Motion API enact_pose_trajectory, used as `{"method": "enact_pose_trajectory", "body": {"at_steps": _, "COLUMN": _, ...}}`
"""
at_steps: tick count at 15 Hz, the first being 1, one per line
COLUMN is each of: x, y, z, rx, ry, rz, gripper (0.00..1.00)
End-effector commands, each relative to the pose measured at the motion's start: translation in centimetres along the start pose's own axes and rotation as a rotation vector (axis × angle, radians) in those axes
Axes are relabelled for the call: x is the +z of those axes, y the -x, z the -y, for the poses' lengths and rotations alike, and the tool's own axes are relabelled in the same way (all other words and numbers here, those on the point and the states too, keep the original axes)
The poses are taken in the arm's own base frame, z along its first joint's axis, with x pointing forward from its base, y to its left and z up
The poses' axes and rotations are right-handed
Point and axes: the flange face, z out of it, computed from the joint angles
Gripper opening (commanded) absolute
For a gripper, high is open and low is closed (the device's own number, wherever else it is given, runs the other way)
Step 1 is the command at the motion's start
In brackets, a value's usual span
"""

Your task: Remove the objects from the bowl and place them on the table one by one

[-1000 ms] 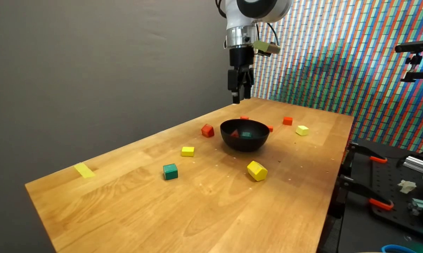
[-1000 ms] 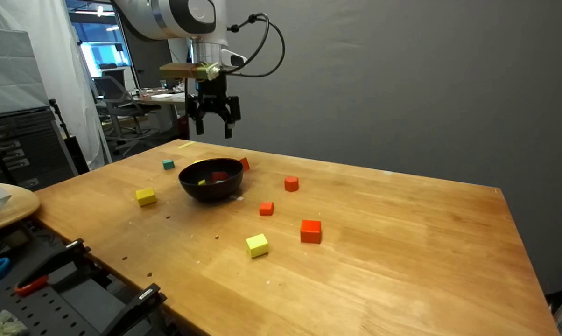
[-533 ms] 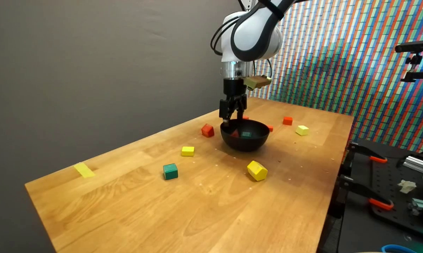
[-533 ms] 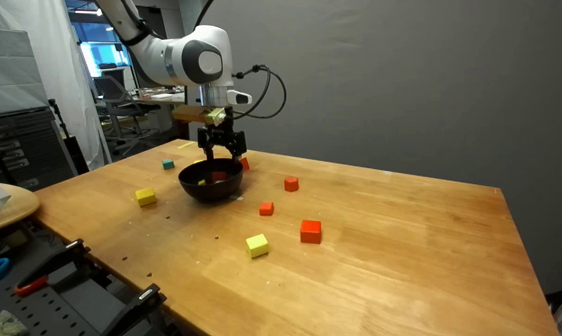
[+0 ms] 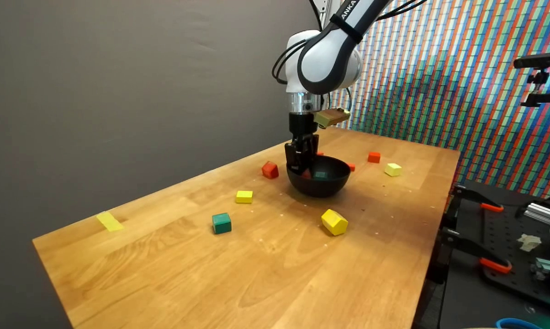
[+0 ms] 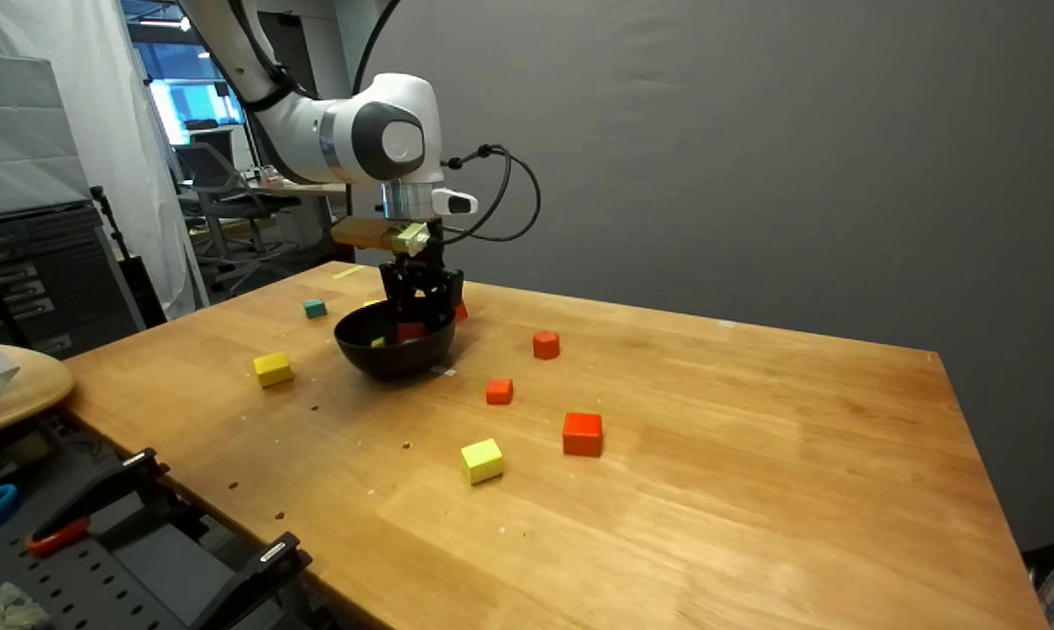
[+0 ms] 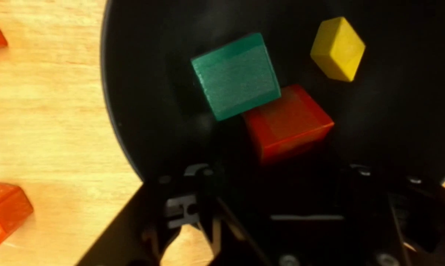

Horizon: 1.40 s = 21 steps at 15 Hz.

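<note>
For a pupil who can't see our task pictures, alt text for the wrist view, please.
View into a black bowl: a green block partly hides a red block, and a yellow block sits apart from both. The open end effector is at the bottom. Two more red blocks lie on the wooden table at left.

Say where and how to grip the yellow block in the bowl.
Probably by opposite flat faces, from above: the yellow block lies in the bowl, whose wall hinders sideways approach, and the wrist view shows it apart from the green block and red block.
</note>
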Motion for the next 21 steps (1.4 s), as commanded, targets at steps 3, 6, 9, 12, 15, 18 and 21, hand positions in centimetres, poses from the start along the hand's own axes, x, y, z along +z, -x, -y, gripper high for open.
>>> {"method": "enact_pose_trajectory", "body": {"at_steps": 3, "x": 0.4, "y": 0.3, "z": 0.4, "rx": -0.022, "ry": 0.029, "rz": 0.047, "gripper": 0.59}}
{"method": "enact_pose_trajectory", "body": {"at_steps": 6, "x": 0.9, "y": 1.1, "z": 0.6, "rx": -0.036, "ry": 0.016, "rz": 0.125, "gripper": 0.58}}
{"method": "enact_pose_trajectory", "body": {"at_steps": 9, "x": 1.3, "y": 1.7, "z": 0.9, "rx": -0.041, "ry": 0.015, "rz": 0.184, "gripper": 0.53}}
{"method": "enact_pose_trajectory", "body": {"at_steps": 12, "x": 1.4, "y": 1.9, "z": 1.1, "rx": -0.042, "ry": 0.016, "rz": 0.211, "gripper": 0.43}}
{"method": "enact_pose_trajectory", "body": {"at_steps": 15, "x": 1.0, "y": 1.7, "z": 1.4, "rx": -0.039, "ry": 0.011, "rz": 0.193, "gripper": 0.14}}
{"method": "enact_pose_trajectory", "body": {"at_steps": 18, "x": 0.4, "y": 1.2, "z": 1.8, "rx": -0.039, "ry": 0.003, "rz": 0.159, "gripper": 0.15}}
{"method": "enact_pose_trajectory", "body": {"at_steps": 21, "x": -2.7, "y": 1.4, "z": 1.4, "rx": -0.032, "ry": 0.012, "rz": 0.129, "gripper": 0.11}}
